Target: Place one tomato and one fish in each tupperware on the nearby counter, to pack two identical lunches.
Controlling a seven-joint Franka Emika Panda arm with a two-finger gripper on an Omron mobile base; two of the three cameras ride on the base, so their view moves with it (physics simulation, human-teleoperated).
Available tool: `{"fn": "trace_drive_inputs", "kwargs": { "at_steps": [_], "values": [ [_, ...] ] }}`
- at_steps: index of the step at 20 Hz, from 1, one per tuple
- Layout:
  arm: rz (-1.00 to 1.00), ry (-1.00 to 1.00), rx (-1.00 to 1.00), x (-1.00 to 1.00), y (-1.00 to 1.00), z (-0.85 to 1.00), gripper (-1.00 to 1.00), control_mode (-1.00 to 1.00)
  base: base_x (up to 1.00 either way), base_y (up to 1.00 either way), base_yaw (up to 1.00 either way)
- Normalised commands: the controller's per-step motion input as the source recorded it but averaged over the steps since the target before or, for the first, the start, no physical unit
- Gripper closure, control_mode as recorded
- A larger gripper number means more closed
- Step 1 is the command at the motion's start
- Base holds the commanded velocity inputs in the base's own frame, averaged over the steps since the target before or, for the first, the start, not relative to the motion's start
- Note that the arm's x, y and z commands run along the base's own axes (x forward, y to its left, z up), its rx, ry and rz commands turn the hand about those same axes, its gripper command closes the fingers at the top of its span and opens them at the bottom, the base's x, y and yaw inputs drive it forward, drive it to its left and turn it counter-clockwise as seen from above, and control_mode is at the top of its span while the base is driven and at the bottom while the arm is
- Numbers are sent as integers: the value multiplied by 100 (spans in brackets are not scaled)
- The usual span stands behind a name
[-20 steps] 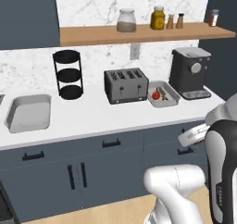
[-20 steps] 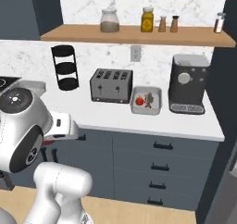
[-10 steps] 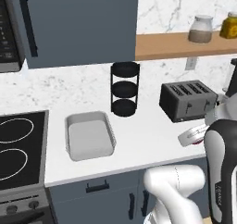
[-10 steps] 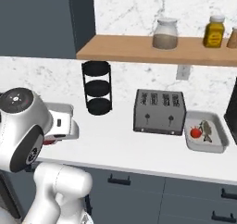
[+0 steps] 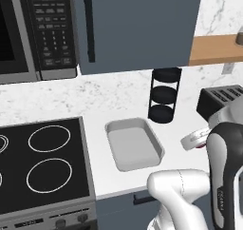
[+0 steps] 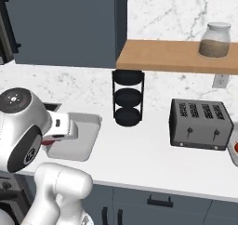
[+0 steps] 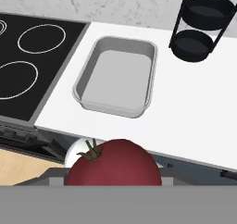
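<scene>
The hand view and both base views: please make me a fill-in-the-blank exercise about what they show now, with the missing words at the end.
1. The tupperware on the counter holds ____.
2. The red thing at the pincer is a ____.
3. The black three-tier rack stands between the tupperware and the ____.
4. To the left of the tupperware in the left base view lies the black ____.

Missing words: nothing; tomato; toaster; stovetop
</scene>
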Motion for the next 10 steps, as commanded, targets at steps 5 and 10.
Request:
{"fn": "trace_drive_inputs", "kwargs": {
  "at_steps": [5, 10],
  "values": [
    [-2, 0, -2, 46, 14, -37, 100, -100, 11, 18, 0],
    [0, 0, 0, 98, 15, -68, 100, -100, 0, 0, 0]
  ]
}}
